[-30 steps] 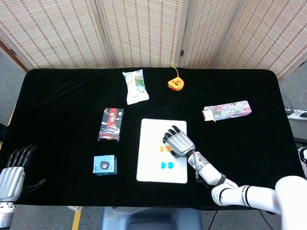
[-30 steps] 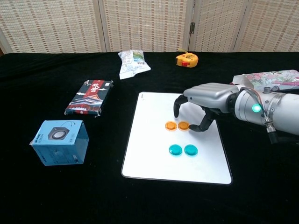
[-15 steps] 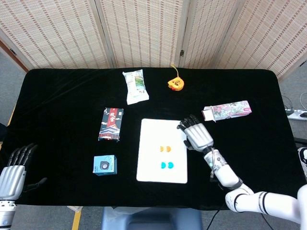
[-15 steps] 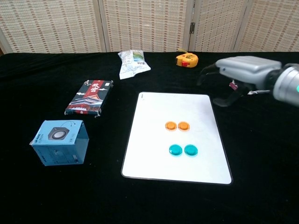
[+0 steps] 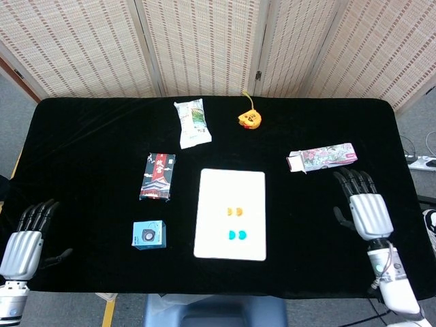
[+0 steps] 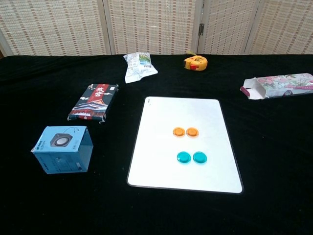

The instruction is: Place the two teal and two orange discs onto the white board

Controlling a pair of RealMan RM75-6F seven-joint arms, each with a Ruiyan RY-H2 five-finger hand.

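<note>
Two orange discs (image 6: 185, 131) lie side by side on the white board (image 6: 156, 161), and two teal discs (image 6: 191, 157) lie just below them, nearer the front. The head view shows the same orange discs (image 5: 236, 212) and teal discs (image 5: 237, 235) on the white board (image 5: 230, 184). My right hand (image 5: 363, 208) hangs open off to the right of the board, holding nothing. My left hand (image 5: 26, 236) is open at the table's front left corner, empty. Neither hand appears in the chest view.
A blue box (image 6: 63, 149) stands left of the board, a dark patterned packet (image 6: 94, 102) behind it. A white snack bag (image 6: 139, 66) and a yellow tape measure (image 6: 194, 62) lie at the back. A floral carton (image 6: 279, 85) lies at the right.
My right hand has drawn back from above the board to the table's right front, leaving the chest view. The discs stay put. The left hand has shifted slightly.
</note>
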